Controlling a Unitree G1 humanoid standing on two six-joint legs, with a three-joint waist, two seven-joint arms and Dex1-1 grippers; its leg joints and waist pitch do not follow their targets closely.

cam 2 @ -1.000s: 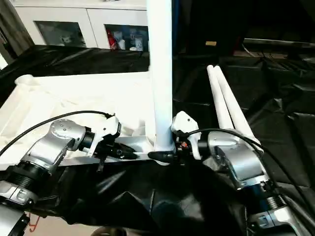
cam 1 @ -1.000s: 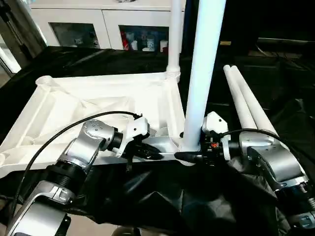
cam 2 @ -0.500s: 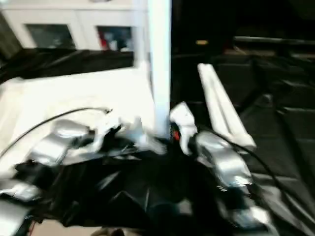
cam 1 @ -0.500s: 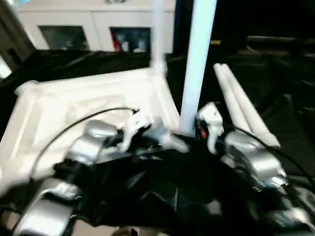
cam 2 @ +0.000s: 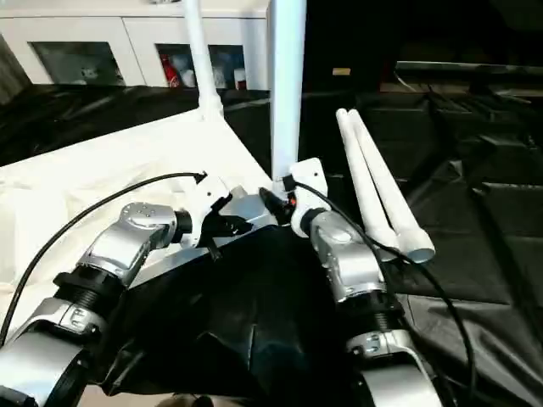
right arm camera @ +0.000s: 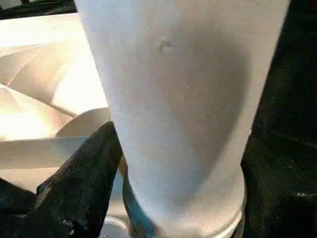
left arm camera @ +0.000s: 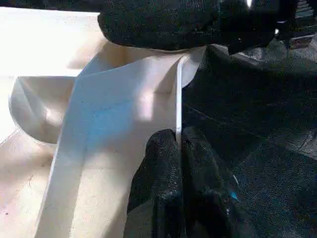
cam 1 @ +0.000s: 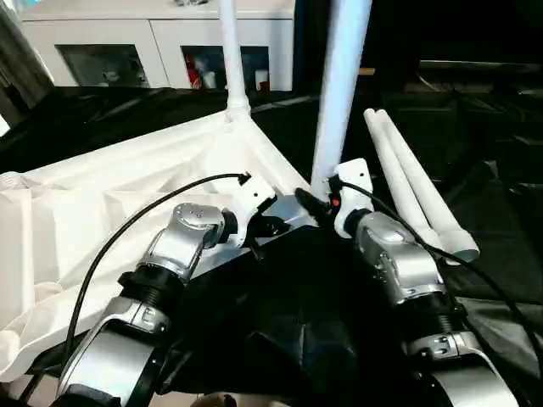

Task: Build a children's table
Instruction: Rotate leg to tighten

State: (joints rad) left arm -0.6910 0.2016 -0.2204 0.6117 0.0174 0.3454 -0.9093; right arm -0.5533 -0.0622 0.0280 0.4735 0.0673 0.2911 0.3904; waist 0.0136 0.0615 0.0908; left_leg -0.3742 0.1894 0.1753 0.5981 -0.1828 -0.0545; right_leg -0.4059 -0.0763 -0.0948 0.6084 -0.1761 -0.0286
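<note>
Legs: two stand upright in the upturned table top's [cam 1: 127,195] corner sockets, two [cam 1: 416,191] lie beside it. Left tool [cam 1: 270,227] pinches the top's edge; right tool's [cam 1: 316,206] grip at the near leg [cam 1: 339,93] I cannot tell.

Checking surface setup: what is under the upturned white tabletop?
A black sheet lies under the tabletop, spreading out past its edges. What the sheet rests on is covered.

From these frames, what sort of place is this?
Probably an indoor lab or workshop: black sheeting drapes the work surface, a white cabinet with glass doors stands behind, and the children's table lies upside down, half assembled.
</note>
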